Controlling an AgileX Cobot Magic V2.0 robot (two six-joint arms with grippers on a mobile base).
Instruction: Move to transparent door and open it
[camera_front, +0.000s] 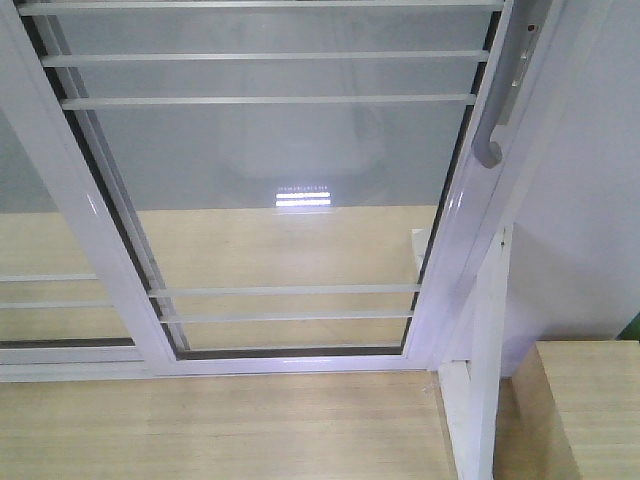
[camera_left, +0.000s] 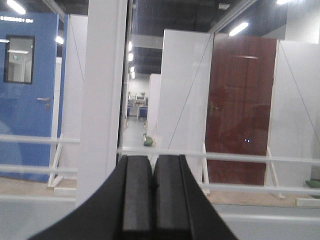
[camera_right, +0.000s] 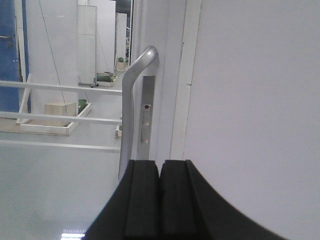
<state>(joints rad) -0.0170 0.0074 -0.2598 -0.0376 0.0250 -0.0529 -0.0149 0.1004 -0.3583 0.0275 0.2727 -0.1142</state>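
right gripper (camera_right: 160, 167) closed, empty, near the grey handle (camera_right: 130, 115); best spread its jaws to hook the transparent door (camera_front: 280, 160); left gripper (camera_left: 152, 165) closed, empty

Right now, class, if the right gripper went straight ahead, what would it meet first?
Probably the white door frame, just right of the grey handle, though depth is unclear.

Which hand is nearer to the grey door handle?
Right. The right hand points at the handle close ahead; the left hand faces the glass, no handle in its view.
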